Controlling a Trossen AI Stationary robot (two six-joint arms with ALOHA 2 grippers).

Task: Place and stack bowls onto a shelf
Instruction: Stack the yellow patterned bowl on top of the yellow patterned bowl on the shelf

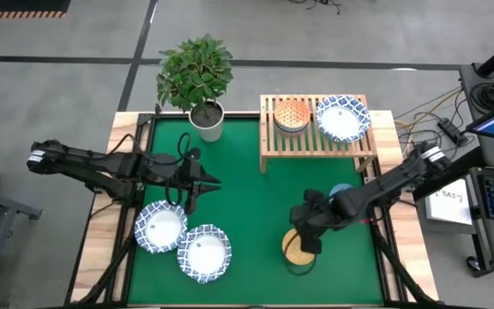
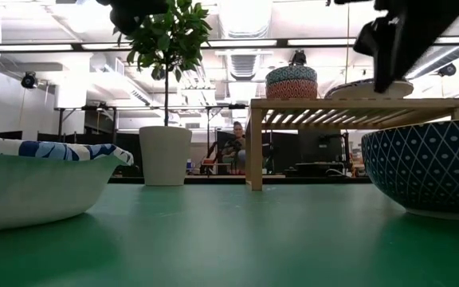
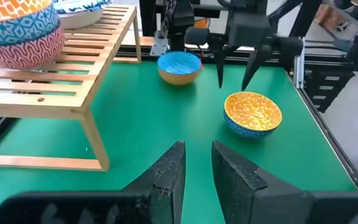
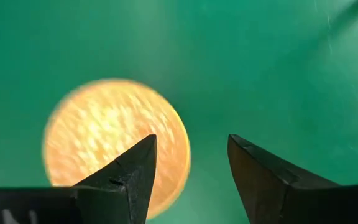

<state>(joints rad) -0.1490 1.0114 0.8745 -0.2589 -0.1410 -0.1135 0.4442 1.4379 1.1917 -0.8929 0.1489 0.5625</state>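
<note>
Right pincer [image 1: 309,243], jaws apart and empty, hangs directly above the yellow-orange bowl [image 1: 297,246] at lower centre-right of the tabletop [image 1: 247,206]; left pincer [image 1: 197,182], narrow, is far at centre-left. Shelf [image 1: 268,142] lies toward upper right.

Both arms are dark, near-black, built of slim tubular links with bulkier joint housings. The left arm [image 1: 101,165] carries a white band near its shoulder end and loose black cables looping by the wrist. The right arm [image 1: 384,184] shows a similar white band near its base. Each gripper's fingers [image 4: 129,180] are matt black wedges tapering to points, with a rough, grainy surface
</note>
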